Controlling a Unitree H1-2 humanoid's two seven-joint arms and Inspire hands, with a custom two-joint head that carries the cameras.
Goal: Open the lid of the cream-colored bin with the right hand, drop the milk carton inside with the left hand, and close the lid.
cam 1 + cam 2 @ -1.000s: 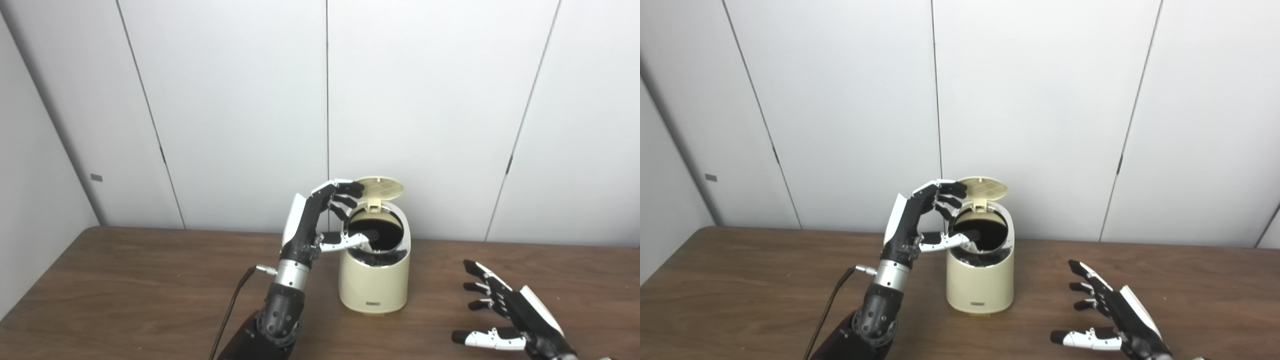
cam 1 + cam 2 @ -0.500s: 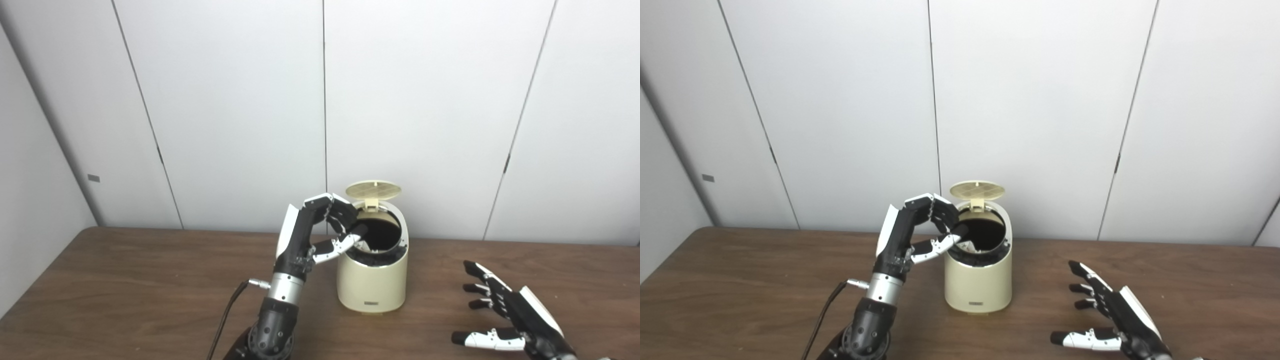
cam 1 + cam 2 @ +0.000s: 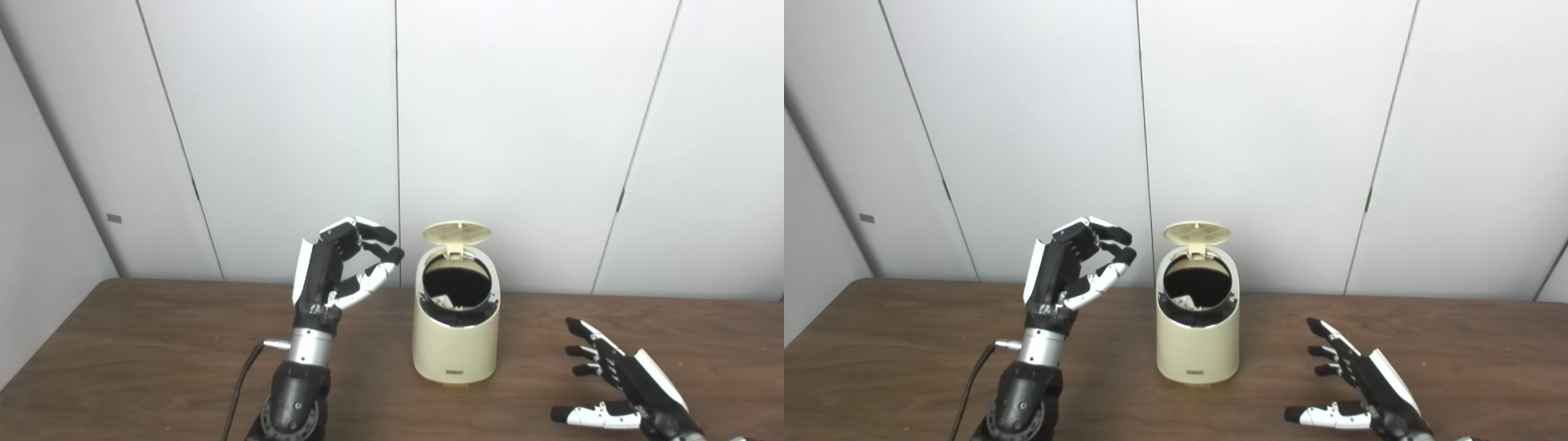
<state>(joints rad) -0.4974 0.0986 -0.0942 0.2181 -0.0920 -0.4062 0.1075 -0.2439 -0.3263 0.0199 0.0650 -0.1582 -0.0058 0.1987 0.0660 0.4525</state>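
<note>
Since a second ago your left hand has pulled back from the mouth of the cream-colored bin; its thumb no longer reaches over the rim, and it now hangs raised to the left of the bin, clear of it. You can see that it holds nothing: the fingers are curled loosely with the thumb angled toward them, a gap between the tips.

Your bin stands upright on the brown worktop, near the far wall. Its lid is tipped up on the hinge at the far side, ribbed underside showing, so the round opening is exposed. Down in the dark interior, at the near-left part of the opening, a small pale shape shows; that is likely the milk carton, though it is too small to make out clearly.

Your right hand has not moved. It sits low over the worktop, near and to the right of the bin, well apart from it, released, with fingers spread and pointing left.
</note>
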